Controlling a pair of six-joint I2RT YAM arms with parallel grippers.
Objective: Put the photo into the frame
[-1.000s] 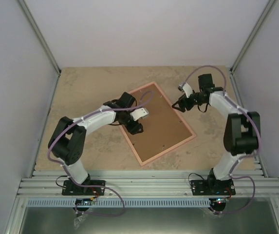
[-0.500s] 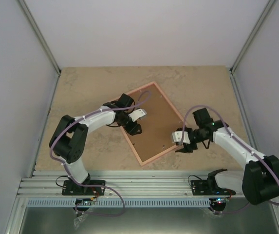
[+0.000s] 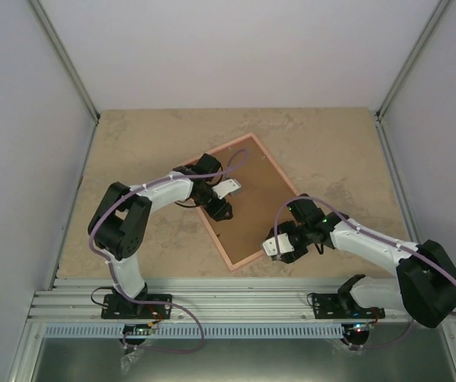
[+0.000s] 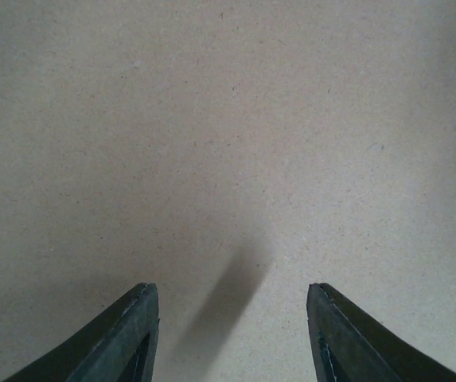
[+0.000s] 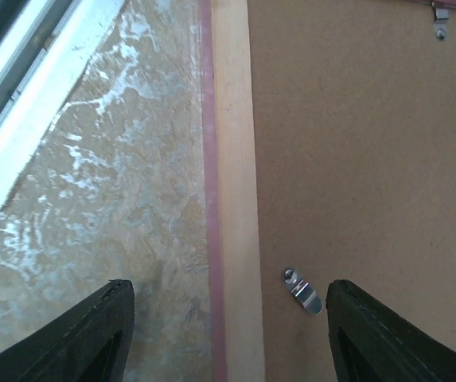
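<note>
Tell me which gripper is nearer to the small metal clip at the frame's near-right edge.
Right. The right gripper straddles the frame rim right beside the clip; the left gripper is over the backing board near the frame's left side.

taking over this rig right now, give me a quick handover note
Left gripper: open, empty, over the backing board.
Right gripper: open, empty, straddling the frame edge, beside a metal clip.
The frame lies back up on the table, with the backing board sitting inside it.
Photo: not in view; cannot tell whether it lies under the board.
Done: board seated, as far as shows.
Left: confirm the photo is inside, then probably secure the clips.
</note>
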